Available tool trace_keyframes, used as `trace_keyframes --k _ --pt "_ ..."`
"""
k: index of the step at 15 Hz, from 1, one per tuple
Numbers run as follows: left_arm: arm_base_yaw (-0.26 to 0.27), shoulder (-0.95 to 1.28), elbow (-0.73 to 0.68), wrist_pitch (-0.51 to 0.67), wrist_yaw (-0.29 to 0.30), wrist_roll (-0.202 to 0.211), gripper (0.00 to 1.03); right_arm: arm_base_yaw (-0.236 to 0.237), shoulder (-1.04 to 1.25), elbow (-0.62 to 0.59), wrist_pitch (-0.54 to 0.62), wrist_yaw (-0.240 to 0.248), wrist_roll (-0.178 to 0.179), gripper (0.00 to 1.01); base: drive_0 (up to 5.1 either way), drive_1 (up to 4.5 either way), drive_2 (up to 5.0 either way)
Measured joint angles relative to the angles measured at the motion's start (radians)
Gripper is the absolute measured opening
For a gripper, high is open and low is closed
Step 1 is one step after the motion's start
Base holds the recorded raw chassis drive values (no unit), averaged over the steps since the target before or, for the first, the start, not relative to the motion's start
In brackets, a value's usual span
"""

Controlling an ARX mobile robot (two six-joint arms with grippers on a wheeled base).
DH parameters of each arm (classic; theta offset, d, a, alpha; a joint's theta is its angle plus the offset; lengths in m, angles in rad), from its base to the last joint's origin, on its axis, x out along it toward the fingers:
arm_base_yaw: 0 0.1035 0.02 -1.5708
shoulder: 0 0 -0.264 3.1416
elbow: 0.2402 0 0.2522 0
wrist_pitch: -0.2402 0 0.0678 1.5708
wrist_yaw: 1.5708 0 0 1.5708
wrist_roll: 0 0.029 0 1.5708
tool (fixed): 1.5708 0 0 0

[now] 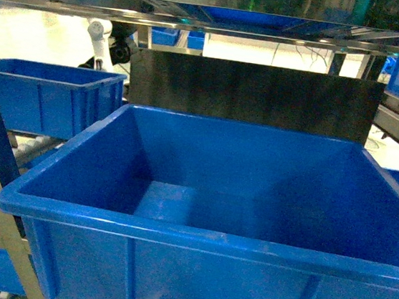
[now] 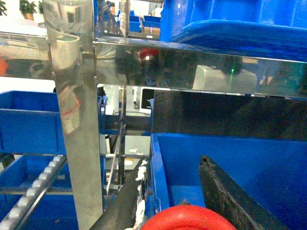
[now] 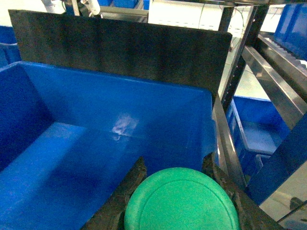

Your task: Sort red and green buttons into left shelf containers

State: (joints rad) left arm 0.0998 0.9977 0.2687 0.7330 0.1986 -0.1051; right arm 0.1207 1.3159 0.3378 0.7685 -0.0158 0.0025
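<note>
Buttons: none dropped yet | left gripper (image 2: 187, 191) clamped on red button (image 2: 188, 219), bottom centre, at tub (image 2: 158, 158) rim | right gripper (image 3: 175, 177) clamped on green button (image 3: 181, 200), bottom centre, over tub | tub floor bare in head view

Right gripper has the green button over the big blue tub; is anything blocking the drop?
Nothing visible. The green button sits between the right gripper's fingers above the blue tub's bare floor, near its right wall; no object lies beneath it.
</note>
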Motion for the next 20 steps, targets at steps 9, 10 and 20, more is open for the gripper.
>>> trace_keyframes --k 9,10,20 --pt "0.000 0.002 0.000 0.000 0.000 0.000 0.28 0.027 0.087 0.025 0.055 0.043 -0.003 0.31 0.0 0.00 0.0" --pt "0.000 0.002 0.000 0.000 0.000 0.000 0.28 0.054 0.138 0.032 0.087 0.047 -0.003 0.31 0.0 0.00 0.0" --pt "0.000 0.002 0.000 0.000 0.000 0.000 0.28 0.089 0.484 0.181 0.261 0.077 -0.016 0.31 0.0 0.00 0.0"
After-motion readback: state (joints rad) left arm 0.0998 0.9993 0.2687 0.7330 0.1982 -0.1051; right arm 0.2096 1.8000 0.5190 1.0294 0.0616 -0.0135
